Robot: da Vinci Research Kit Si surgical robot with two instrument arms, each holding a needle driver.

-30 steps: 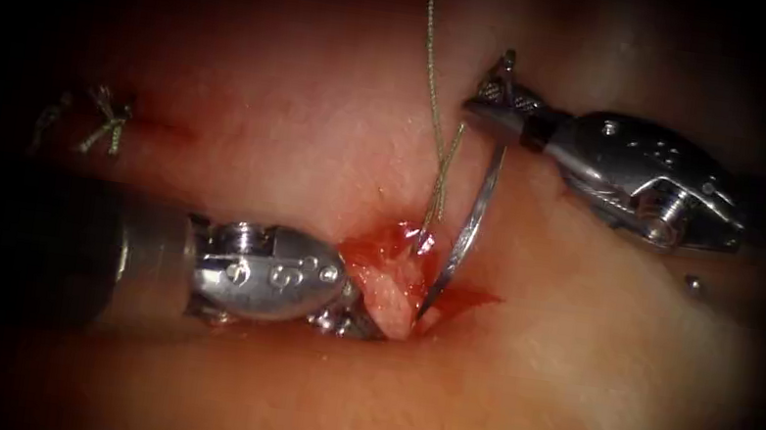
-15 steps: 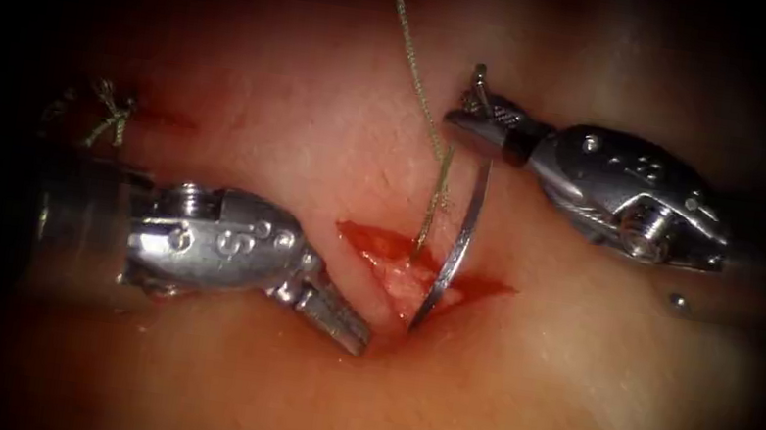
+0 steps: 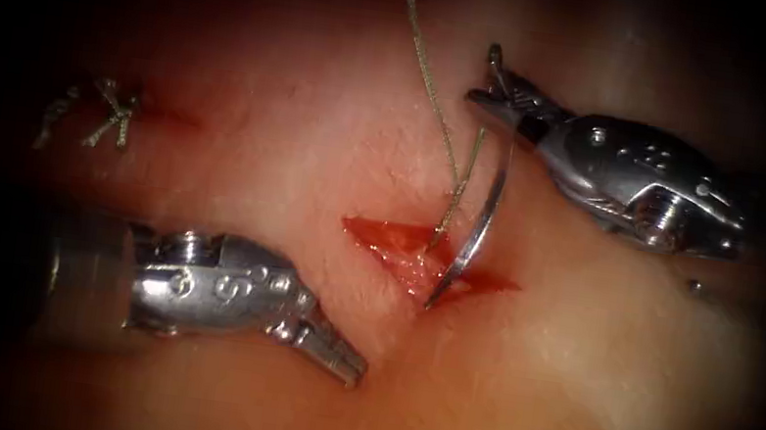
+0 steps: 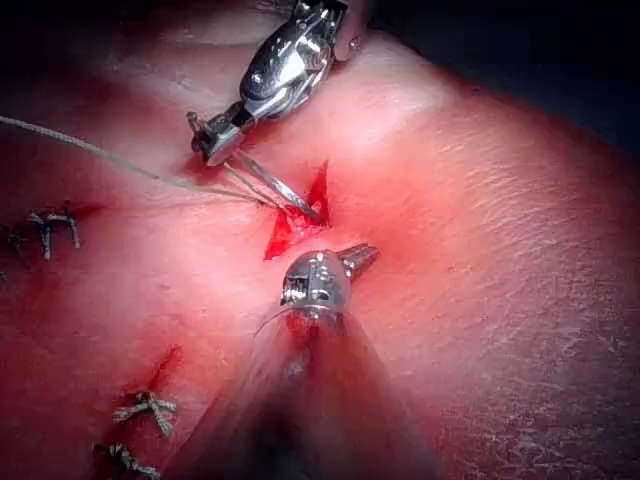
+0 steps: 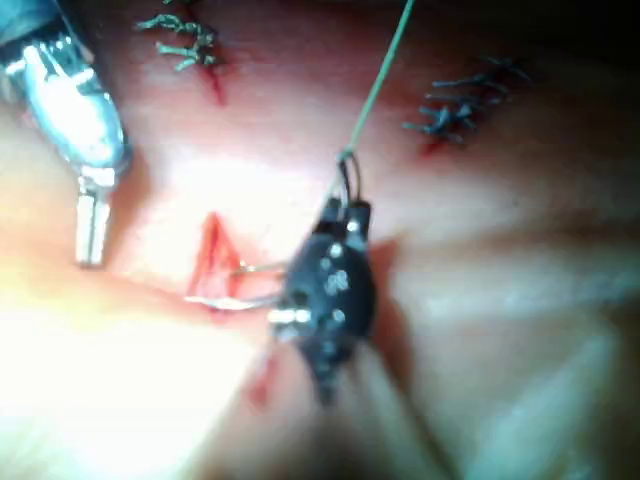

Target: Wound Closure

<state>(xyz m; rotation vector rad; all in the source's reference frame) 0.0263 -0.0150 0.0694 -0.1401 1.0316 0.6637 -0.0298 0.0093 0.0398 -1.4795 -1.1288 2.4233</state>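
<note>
the right tool (image 3: 502,97) grips the needle (image 3: 478,228) near its thread end, jaws clamped on it. the needle curves down with its tip in the open cut (image 3: 417,254) of the tissue (image 3: 580,369). thread (image 3: 426,73) rises from the cut to the top edge. the left tool (image 3: 340,356) rests on the tissue left of the cut, jaws together, holding nothing. knotted stitches (image 3: 110,115) sit far left.

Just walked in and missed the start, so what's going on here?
Suturing practice on tissue. The right tool grips the needle near its thread end, with the tip down in the cut. Thread runs up from the cut. The left tool holds nothing, jaws shut, resting on the tissue left of the cut. Finished stitches sit further left.
</note>
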